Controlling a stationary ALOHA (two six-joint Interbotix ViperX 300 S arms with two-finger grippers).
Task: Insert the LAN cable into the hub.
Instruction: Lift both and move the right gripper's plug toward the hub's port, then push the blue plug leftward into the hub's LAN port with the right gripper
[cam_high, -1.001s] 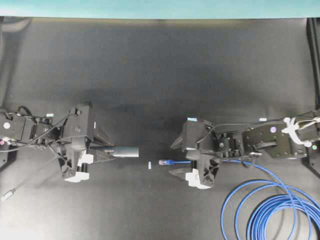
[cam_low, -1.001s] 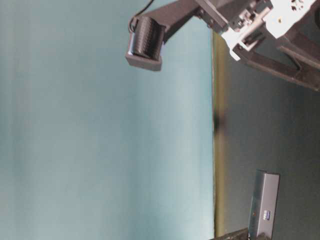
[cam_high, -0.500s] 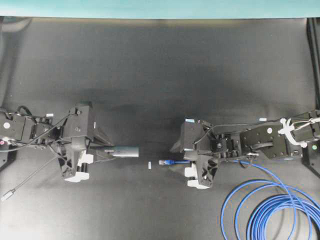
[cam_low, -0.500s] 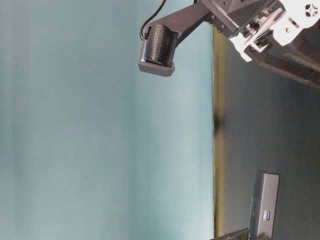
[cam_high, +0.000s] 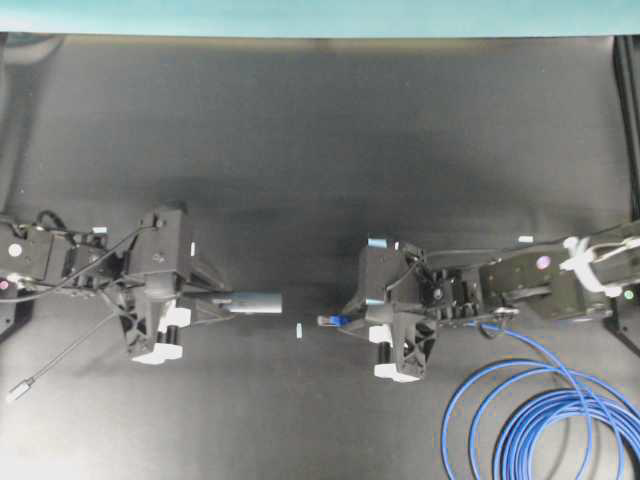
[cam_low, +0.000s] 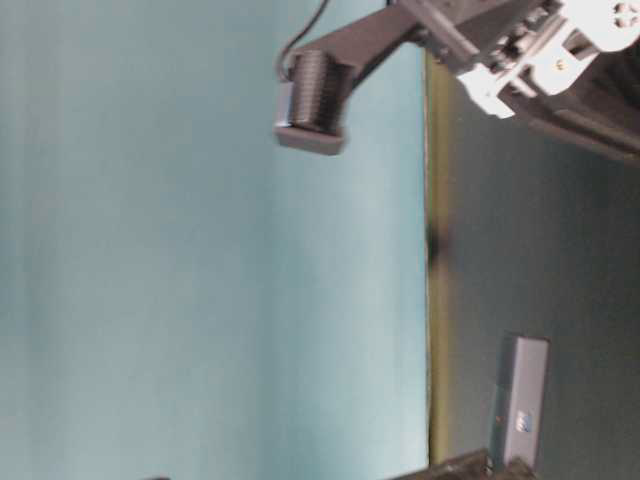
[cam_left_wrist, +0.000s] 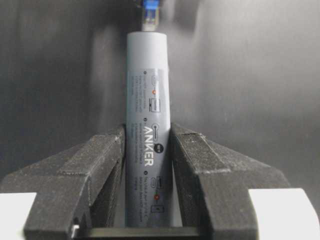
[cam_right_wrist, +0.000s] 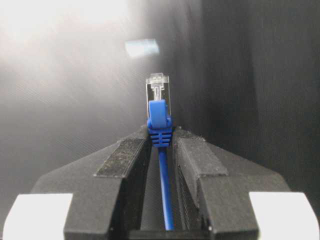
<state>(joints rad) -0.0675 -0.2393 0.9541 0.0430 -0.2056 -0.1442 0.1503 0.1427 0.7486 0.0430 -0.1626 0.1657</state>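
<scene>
Hands faced each other across my black desk (cam_high: 320, 150): the left hand (cam_left_wrist: 147, 150) pinched the grey Anker hub (cam_left_wrist: 148, 100) by its rear half, free end aimed right, while the right hand (cam_right_wrist: 160, 145) pinched the blue LAN cable (cam_right_wrist: 164, 200) just behind its clear plug (cam_right_wrist: 158, 90). Plug and hub stood apart, a small white scrap (cam_high: 299, 331) between them. Cable coils (cam_high: 540, 420) lay at lower right.

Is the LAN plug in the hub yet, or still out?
Out. Overhead, the LAN cable plug and the hub have bare mat between them.
</scene>
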